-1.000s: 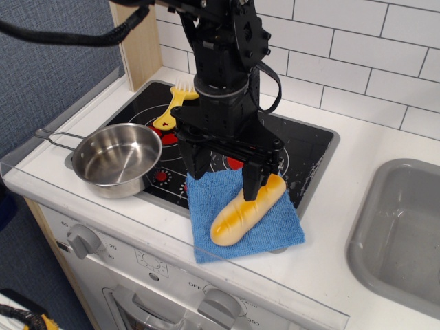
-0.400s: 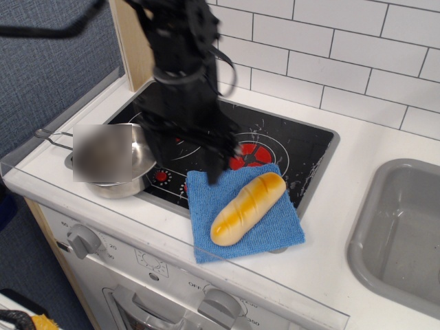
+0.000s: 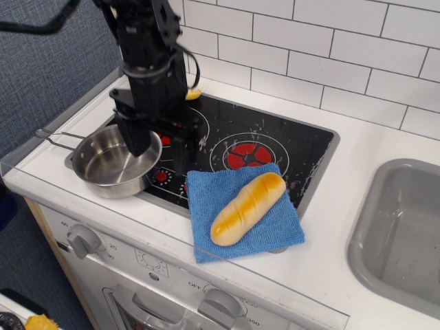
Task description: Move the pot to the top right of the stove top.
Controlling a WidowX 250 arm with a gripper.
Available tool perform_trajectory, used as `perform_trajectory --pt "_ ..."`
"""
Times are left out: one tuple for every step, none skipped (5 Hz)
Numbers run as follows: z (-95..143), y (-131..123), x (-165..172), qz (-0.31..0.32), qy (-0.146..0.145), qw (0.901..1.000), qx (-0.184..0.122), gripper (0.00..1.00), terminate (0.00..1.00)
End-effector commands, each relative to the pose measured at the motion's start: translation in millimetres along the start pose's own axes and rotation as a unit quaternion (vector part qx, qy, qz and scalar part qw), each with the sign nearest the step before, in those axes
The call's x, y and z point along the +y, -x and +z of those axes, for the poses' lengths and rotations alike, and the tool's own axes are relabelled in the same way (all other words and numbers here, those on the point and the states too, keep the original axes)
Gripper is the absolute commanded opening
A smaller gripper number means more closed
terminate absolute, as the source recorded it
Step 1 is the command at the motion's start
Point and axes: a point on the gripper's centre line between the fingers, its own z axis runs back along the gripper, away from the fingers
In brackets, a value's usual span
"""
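Observation.image, the only view I have: I see the pot sitting at the near-left corner of the stove top, part on the glass and part over the grey rim, its wire handle running out toward 9 o'clock. My gripper hangs over the pot's right-hand rim, fingers spread apart, nothing between them; the left finger looks to sit inside or above the bowl, and the right one just outside at 3 o'clock, so the pot wall seems to lie between them, though I cannot tell whether either is touching steel. That is the relation I care about: the pot's centre lies toward 8 o'clock from the gripper, its long axis left-right along the handle, and the goal corner lies well off toward 2 o'clock, past the red burner. The blue cloth with the bread loaf on it sits at 4 o'clock from the gripper, covering the near-right part of the glass; I judge a straight drag would skirt it. Against the picture from a second ago, the arm has swung from above the loaf to the pot at the left, uncovering the right burner; the pot, cloth and loaf have not shifted.
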Motion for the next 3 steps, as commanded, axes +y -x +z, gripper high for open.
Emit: perform_trajectory --pt "-15.5 -20.7 15.4 -0.021 -0.027 0.9993 -0.012 1.00 0.00" --pt "-28.6 -20.1 24.2 -0.009 -0.033 0.9994 0.004 1.00 0.00" --pt "-38.3 -17.2 28.3 -0.001 -0.035 0.9992 0.019 1.00 0.00"
